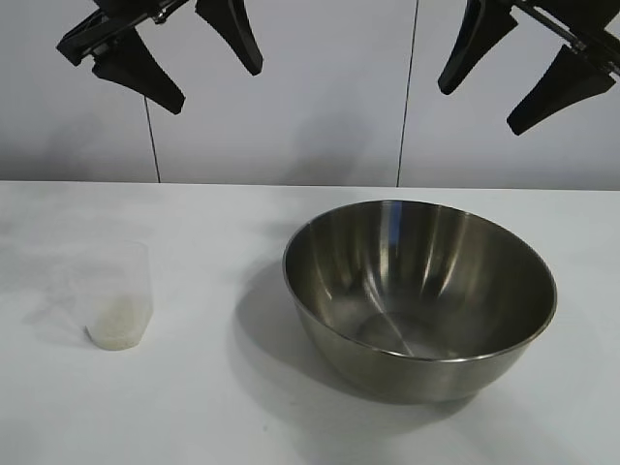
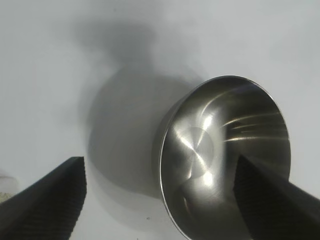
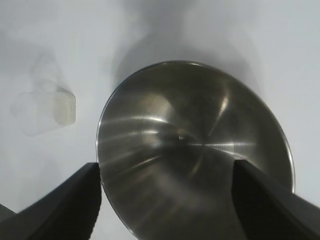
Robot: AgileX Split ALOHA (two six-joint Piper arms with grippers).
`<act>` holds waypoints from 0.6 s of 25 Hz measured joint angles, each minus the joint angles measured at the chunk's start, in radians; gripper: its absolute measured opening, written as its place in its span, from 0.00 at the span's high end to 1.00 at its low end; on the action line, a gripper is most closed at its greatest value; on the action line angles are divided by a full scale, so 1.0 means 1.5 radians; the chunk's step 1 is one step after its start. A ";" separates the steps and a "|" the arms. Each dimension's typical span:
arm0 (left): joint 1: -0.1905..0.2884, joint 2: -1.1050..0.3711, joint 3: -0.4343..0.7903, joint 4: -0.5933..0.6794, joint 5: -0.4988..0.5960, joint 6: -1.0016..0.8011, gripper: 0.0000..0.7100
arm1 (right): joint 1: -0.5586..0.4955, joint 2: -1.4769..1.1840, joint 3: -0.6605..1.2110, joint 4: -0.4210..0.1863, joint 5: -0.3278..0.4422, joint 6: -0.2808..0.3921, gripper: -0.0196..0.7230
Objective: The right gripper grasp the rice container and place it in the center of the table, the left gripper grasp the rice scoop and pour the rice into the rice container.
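The steel bowl [image 1: 419, 295] sits right of centre on the white bench [image 1: 213, 407] — the rice scoop [image 1: 118, 295] upright at left, rice [image 1: 118, 325] inside. The left gripper [image 1: 184, 53] and the right gripper [image 1: 509, 73] hang above, jaws apart — empty.

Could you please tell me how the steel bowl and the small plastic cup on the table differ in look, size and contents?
The rice container is shiny, opaque stainless steel; the rice scoop is translucent clear plastic. The rice container is wide and round and far larger; the rice scoop is small and tapered. The rice container is empty inside; the rice scoop holds the rice at its bottom. Both stand upright on the table, apart from each other, with no claw touching them.
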 joint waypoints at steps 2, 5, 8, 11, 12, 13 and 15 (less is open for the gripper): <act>0.000 0.000 0.000 0.000 0.000 0.000 0.17 | 0.000 0.000 0.000 0.000 0.000 0.000 0.29; 0.000 0.000 0.000 0.000 0.000 0.004 0.17 | 0.000 0.000 0.000 0.000 0.000 -0.004 0.29; 0.000 0.000 0.000 0.000 0.000 0.004 0.17 | 0.000 0.000 0.000 0.000 0.010 -0.033 0.29; 0.000 0.000 0.000 0.000 0.000 0.004 0.17 | 0.000 0.000 -0.002 -0.015 0.041 -0.035 0.29; 0.000 0.000 0.000 0.000 0.000 0.004 0.17 | -0.002 0.000 -0.004 -0.022 0.052 -0.028 0.29; 0.000 0.000 0.000 0.000 0.000 0.000 0.17 | -0.003 0.000 -0.007 -0.036 0.057 -0.018 0.29; 0.000 0.000 0.000 0.001 0.000 0.000 0.17 | -0.004 -0.004 -0.009 -0.089 0.058 0.011 0.29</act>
